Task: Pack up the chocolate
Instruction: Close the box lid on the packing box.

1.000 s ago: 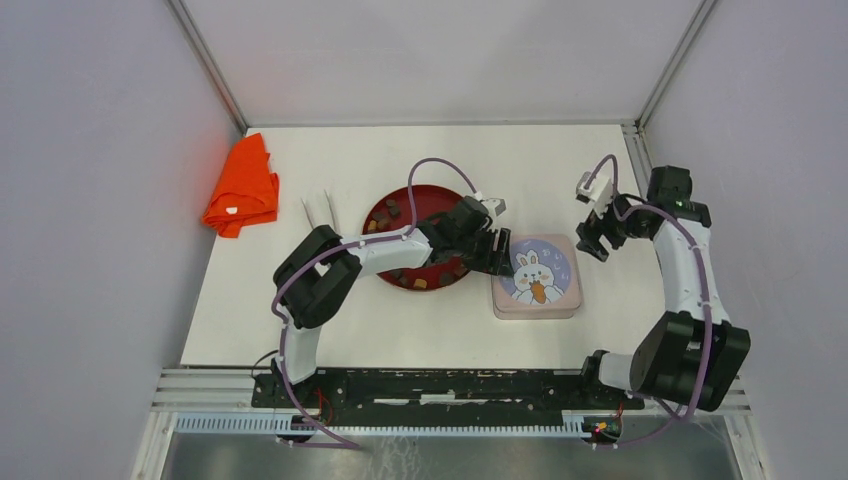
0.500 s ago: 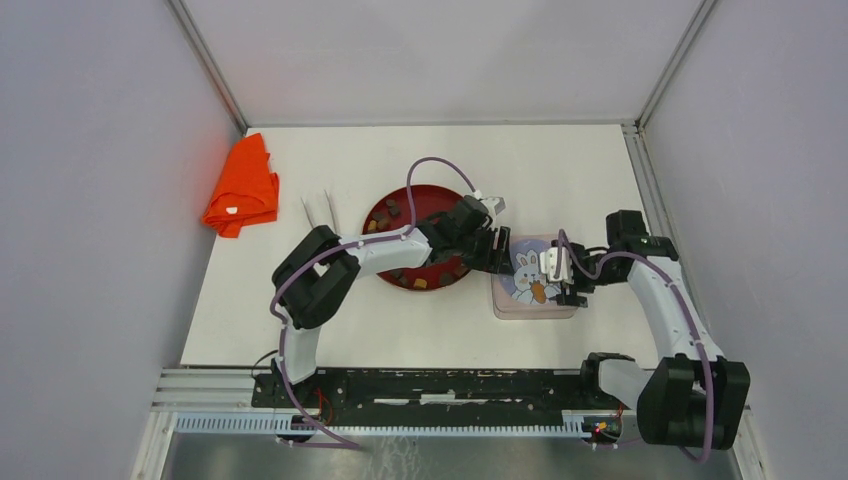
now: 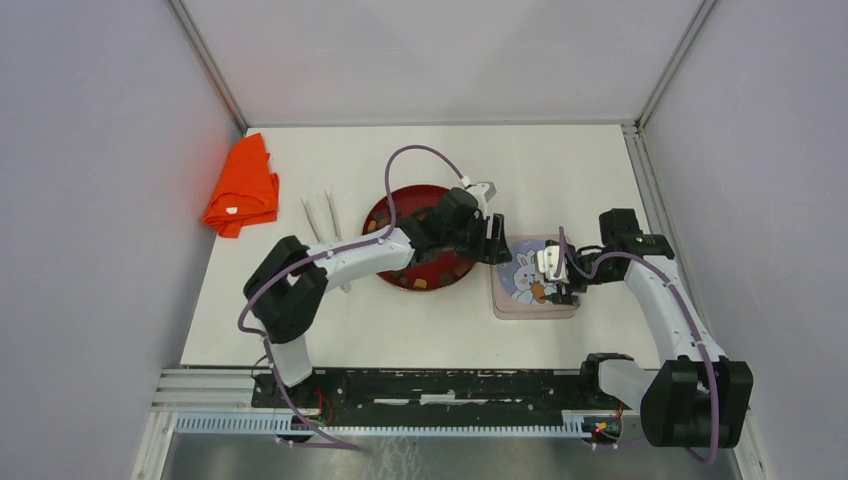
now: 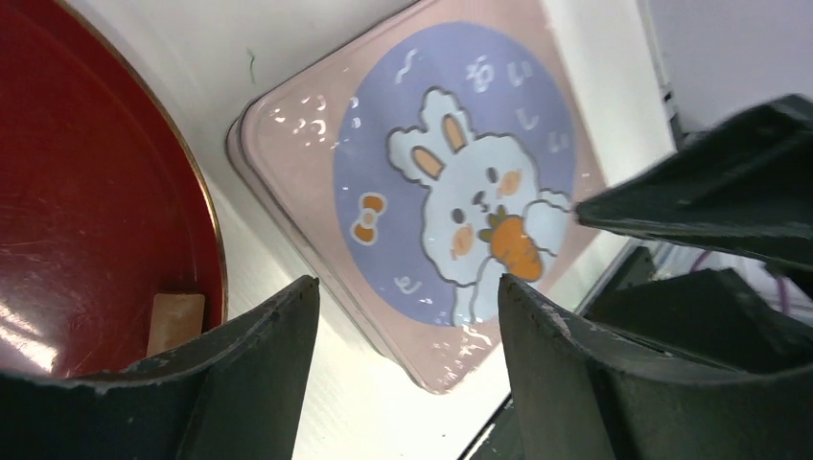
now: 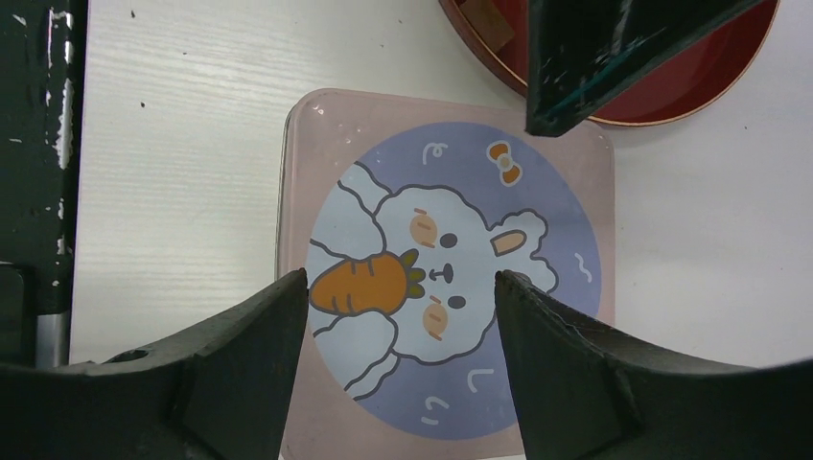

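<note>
The chocolate [image 3: 420, 284] lies on the red plate [image 3: 425, 200]. The left claw [image 4: 405, 287], spread and empty, hangs beside the closed tin [image 5: 451, 240], with the right claw [image 5: 401, 278] spread empty above it. Both crowd the tin and could collide. Only the overhead view shows both arms whole. Both wrist views show a tan piece [image 4: 177, 321] close up.

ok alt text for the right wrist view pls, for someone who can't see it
Straight-down view of a closed pink tin, its lid showing a white rabbit with a carrot, framed by the right gripper's open black fingers at the bottom. At the top, the red plate's rim and a dark finger of the left gripper intrude.
</note>
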